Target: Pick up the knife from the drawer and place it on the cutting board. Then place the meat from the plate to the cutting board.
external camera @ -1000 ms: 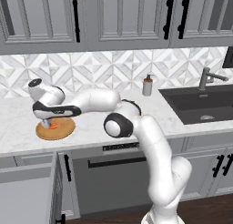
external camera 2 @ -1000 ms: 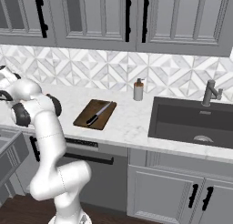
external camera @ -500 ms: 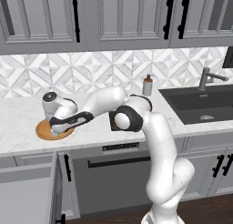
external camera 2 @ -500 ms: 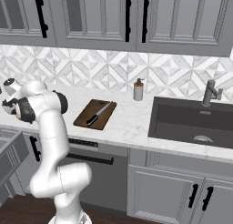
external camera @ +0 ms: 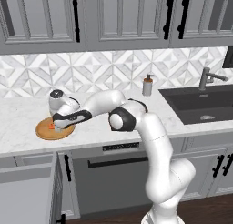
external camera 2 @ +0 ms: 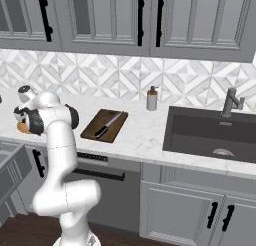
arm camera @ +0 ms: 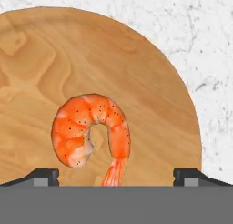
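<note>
The arm reaches left over the white marble counter (external camera: 18,123), its gripper (external camera: 58,124) lowered onto the round tan plate (external camera: 45,132) near the counter's front edge. Hand view: the meat (arm camera: 90,134), a curled orange-red shrimp with dark specks and a pale inner curve, lies on the plate (arm camera: 136,82), its tail pointing toward the camera; the two dark fingertips (arm camera: 43,175) stand wide apart at either side of it, spread, with nothing pinched between them. Whether the tips touch the plate cannot be told. Left base view: a small orange spot of the meat (external camera: 52,125) shows just beside the gripper. Right base view: the cutting board (external camera 2: 89,131) lies on the counter (external camera 2: 145,135) to the right of the arm, between it and the sink (external camera 2: 210,135); the knife (external camera 2: 107,125) rests diagonally on the board, black handle toward the front, blade toward the backsplash. The gripper (external camera 2: 23,121) and a sliver of the plate (external camera 2: 21,127) appear at the far left, well apart from the board. A soap bottle (external camera 2: 152,99) stands against the backsplash behind the board. The drawer (external camera: 27,191), grey inside, stands pulled out below the counter at lower left.
</note>
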